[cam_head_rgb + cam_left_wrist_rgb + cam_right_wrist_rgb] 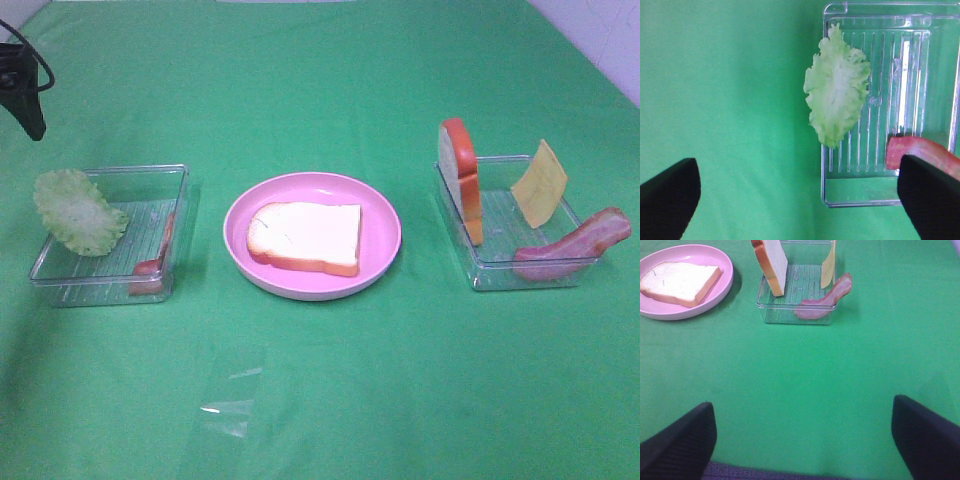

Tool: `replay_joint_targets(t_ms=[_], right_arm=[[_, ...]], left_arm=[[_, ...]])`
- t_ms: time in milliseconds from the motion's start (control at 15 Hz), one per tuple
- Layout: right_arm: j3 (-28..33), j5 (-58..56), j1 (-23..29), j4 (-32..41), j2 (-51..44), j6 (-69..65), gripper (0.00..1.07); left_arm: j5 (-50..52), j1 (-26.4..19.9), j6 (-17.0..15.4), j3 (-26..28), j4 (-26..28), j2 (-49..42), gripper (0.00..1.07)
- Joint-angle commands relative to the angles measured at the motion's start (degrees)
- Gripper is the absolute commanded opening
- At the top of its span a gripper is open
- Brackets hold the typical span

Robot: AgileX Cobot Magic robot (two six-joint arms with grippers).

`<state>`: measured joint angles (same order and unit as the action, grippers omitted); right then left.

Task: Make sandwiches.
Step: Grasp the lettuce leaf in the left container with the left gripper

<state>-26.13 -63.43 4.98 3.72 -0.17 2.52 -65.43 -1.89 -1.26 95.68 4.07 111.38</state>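
Near the lettuce tray (150, 172), left tool (799, 197) aloft, jaws spread wide, empty.

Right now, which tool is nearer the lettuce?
Left. The left tool is open right by the lettuce leaning on the left tray rim; the right tool faces the right tray, with no lettuce in its view.

- Bread slice (305, 236) lies flat on centre plate (386, 215).
- Second bread slice (460, 180) stands upright in right tray (500, 272); cheese (539, 183) and bacon strip (573, 245) lean on its rim.
- Lettuce (78, 211) and another bacon strip (155, 255) are in left tray (100, 287).
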Motion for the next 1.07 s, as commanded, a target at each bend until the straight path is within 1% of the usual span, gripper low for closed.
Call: replay_joint_targets(t_ms=[67, 333, 400, 600, 733, 867, 933, 1067], right_arm=[[0.2, 0.2, -0.3, -0.5, -1.5, -0.2, 0.93], [0.2, 0.2, -0.3, -0.5, -1.5, -0.3, 0.93], [0.2, 0.2, -0.3, -0.5, -1.5, -0.5, 0.93], [0.2, 0.2, -0.3, -0.5, -1.5, -0.5, 0.93], [0.2, 0.2, -0.3, -0.5, -1.5, -0.5, 0.93], [0.2, 0.2, -0.3, -0.5, -1.5, -0.5, 0.93], [0.2, 0.2, -0.3, -0.5, -1.5, -0.5, 0.93], [0.2, 0.2, -0.3, -0.5, -1.5, -0.5, 0.93]], left_arm=[[2.1, 0.1, 0.3, -0.3, 0.6, 2.6, 1.02], [6.3, 0.1, 0.4, -0.3, 3.2, 7.9, 1.02], [7.0, 0.1, 1.3, -0.3, 4.2, 9.3, 1.02], [8.8, 0.1, 5.2, -0.3, 8.6, 13.1, 1.02], [9.4, 0.1, 6.2, -0.3, 9.6, 14.0, 1.02], [10.4, 0.1, 6.5, -0.3, 9.6, 14.4, 1.02], [10.6, 0.1, 6.5, -0.3, 9.6, 14.4, 1.01], [10.4, 0.1, 6.5, -0.3, 9.7, 14.4, 0.93]])
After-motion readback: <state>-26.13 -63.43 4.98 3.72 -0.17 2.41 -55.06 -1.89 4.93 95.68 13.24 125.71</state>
